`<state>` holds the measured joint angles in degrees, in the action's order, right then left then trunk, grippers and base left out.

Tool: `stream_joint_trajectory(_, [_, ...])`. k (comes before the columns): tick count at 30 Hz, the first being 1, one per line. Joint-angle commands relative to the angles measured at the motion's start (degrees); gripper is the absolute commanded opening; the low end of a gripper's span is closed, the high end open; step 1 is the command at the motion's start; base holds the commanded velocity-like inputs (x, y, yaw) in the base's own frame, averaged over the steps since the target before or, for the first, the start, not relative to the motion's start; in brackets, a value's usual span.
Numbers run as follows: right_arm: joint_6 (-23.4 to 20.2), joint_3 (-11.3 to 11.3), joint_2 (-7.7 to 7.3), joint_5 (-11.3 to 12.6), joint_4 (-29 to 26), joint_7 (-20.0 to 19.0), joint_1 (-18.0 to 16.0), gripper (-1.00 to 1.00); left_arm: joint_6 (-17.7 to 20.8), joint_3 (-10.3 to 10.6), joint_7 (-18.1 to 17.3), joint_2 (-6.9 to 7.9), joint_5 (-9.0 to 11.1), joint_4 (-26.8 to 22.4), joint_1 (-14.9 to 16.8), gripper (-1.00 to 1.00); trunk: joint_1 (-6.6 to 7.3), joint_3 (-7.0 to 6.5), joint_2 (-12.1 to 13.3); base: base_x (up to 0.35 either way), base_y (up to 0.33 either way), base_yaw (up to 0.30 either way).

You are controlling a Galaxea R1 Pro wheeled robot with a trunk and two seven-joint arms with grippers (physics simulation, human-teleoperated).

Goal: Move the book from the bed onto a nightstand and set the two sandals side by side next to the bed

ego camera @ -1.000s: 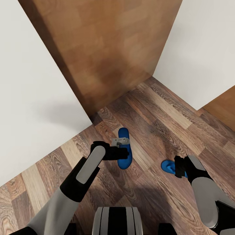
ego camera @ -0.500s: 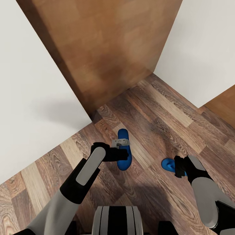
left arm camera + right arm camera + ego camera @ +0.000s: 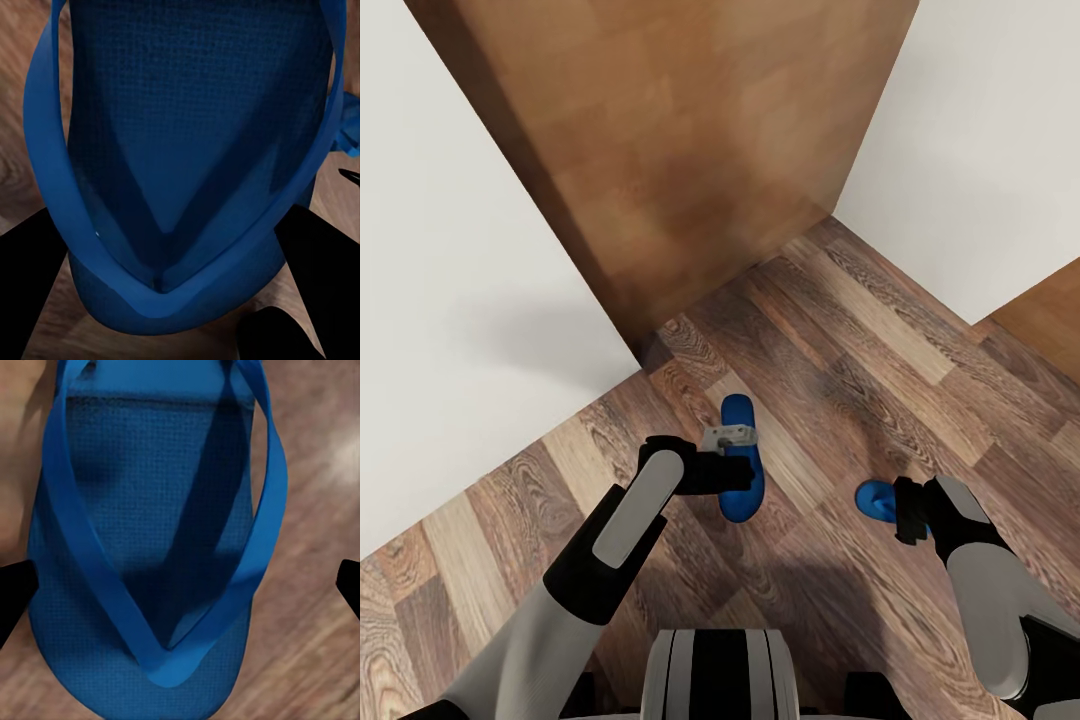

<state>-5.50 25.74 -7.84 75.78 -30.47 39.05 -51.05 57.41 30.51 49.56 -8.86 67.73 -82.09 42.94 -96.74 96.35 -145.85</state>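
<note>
**Both sandals under the claws, pairing not yet done**

While the head view looks steeply down at the plank floor, each arm hangs over one of the two blue sandals. The left sandal is held above the floor just ahead of the robot, with the left claw across its middle. In the left wrist view that sandal sits between the two dark fingers, which stand on either side of its toe end, close to the sole's edges, and hold it. The right sandal lies to the right and a little nearer, mostly hidden by the right claw. In the right wrist view this sandal lies flat on the wood with one finger tip right at its left edge and the other well out to the right, so that claw is spread wide and holds nothing.

As to progress, the sandals are apart, with bare floor between them, so the side-by-side placing is still to do. No bed, book or nightstand can be made out here, only white walls and a tall brown wooden panel at the far side, so the book step cannot be judged.

The left sandal's long axis runs near to far, tilted slightly. The right sandal's axis cannot be told from the head view.
</note>
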Motion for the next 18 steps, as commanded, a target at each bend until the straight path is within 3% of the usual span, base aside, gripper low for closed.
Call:
stream_joint_trajectory(1, [-0.38,0.22,0.02,-0.04,-0.15,0.27,-0.02,1.0,0.11,0.03,0.58,-0.01,0.52,-0.05,0.04,-1.0,0.01,0.03,-0.01,0.0,0.0,0.0])
stream_joint_trajectory(18, [-0.77,0.24,0.02,0.03,-0.38,-3.66,0.06,1.0,0.15,0.08,0.54,-0.01,0.48,-0.01,0.0,-1.0,0.01,0.03,-0.01,0.0,0.0,0.0])
